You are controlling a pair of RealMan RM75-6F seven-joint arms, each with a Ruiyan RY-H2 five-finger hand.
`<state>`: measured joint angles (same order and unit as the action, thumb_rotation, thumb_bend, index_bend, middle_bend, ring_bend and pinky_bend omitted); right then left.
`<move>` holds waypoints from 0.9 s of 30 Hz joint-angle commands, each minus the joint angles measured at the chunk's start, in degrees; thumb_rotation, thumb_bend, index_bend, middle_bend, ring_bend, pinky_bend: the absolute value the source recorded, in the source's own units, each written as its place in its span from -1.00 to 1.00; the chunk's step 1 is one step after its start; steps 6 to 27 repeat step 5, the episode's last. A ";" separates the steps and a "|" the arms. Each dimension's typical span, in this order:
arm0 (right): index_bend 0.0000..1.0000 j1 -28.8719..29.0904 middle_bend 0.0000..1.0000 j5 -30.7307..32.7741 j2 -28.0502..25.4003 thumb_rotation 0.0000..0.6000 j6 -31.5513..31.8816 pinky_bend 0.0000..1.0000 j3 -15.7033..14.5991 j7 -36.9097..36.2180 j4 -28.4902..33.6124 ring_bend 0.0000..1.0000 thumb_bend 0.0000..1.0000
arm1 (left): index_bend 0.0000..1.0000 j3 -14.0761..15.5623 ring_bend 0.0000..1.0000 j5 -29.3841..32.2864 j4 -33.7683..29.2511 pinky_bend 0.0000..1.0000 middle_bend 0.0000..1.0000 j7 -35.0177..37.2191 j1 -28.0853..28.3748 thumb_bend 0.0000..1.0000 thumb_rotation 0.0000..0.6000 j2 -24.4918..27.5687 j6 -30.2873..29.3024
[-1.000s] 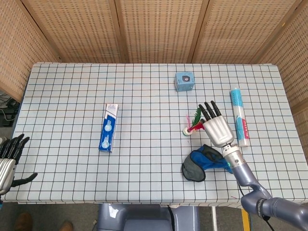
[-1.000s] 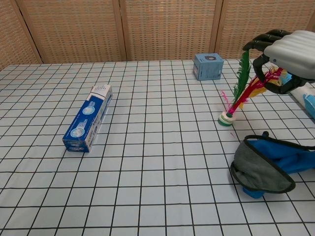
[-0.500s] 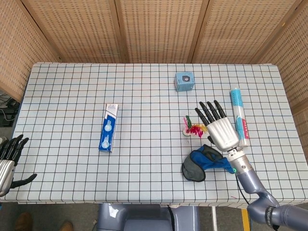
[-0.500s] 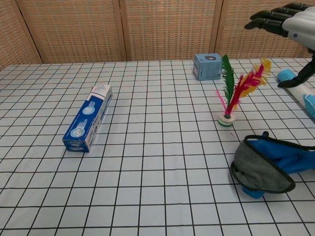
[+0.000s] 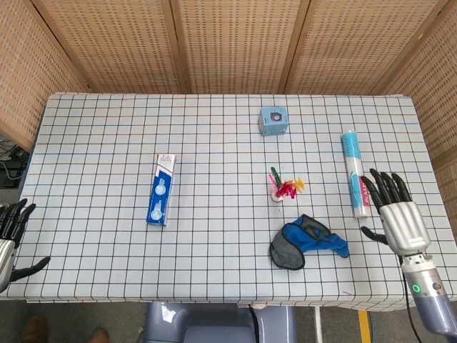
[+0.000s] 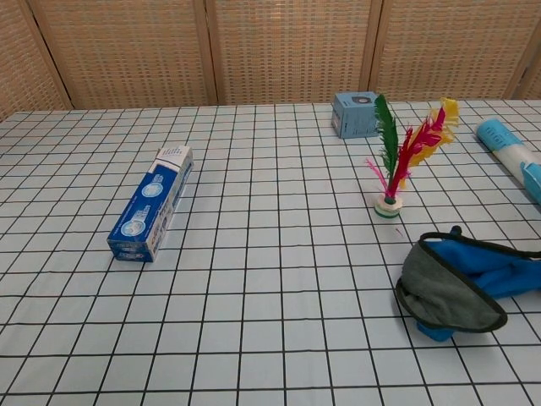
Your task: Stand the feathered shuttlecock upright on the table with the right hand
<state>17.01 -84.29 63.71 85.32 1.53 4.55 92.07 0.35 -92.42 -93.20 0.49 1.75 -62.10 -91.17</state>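
The feathered shuttlecock (image 6: 397,159) stands upright on its small round base on the checked table, its green, red, yellow and pink feathers pointing up; in the head view the shuttlecock (image 5: 283,190) sits right of the table's middle. My right hand (image 5: 397,216) is open, fingers spread, off to the right by the table's right edge and well apart from it. My left hand (image 5: 10,236) hangs open beyond the table's front left corner. Neither hand shows in the chest view.
A blue and grey pouch (image 5: 305,241) lies just in front of the shuttlecock. A white and blue tube (image 5: 354,173) lies to its right, close to my right hand. A small blue box (image 5: 273,121) stands behind, and a long blue carton (image 5: 161,189) lies at the left.
My right hand let go of the feathers, opened and drew back to the right front edge of the table. The shuttlecock went from leaning to standing upright alone.
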 commanded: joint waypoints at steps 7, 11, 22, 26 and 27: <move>-1.00 -6.07 -1.00 -2.55 3.36 1.00 6.55 -1.00 -1.93 -2.78 -4.98 -1.00 -1.00 | -1.00 1.02 -1.00 -1.83 -0.44 -1.00 -1.00 1.74 -0.43 -1.00 1.00 1.14 -0.62; -1.00 -6.07 -1.00 -2.55 3.36 1.00 6.55 -1.00 -1.93 -2.78 -4.98 -1.00 -1.00 | -1.00 1.02 -1.00 -1.83 -0.44 -1.00 -1.00 1.74 -0.43 -1.00 1.00 1.14 -0.62; -1.00 -6.07 -1.00 -2.55 3.36 1.00 6.55 -1.00 -1.93 -2.78 -4.98 -1.00 -1.00 | -1.00 1.02 -1.00 -1.83 -0.44 -1.00 -1.00 1.74 -0.43 -1.00 1.00 1.14 -0.62; -1.00 -6.07 -1.00 -2.55 3.36 1.00 6.55 -1.00 -1.93 -2.78 -4.98 -1.00 -1.00 | -1.00 1.02 -1.00 -1.83 -0.44 -1.00 -1.00 1.74 -0.43 -1.00 1.00 1.14 -0.62; -1.00 -6.07 -1.00 -2.55 3.36 1.00 6.55 -1.00 -1.93 -2.78 -4.98 -1.00 -1.00 | -1.00 1.02 -1.00 -1.83 -0.44 -1.00 -1.00 1.74 -0.43 -1.00 1.00 1.14 -0.62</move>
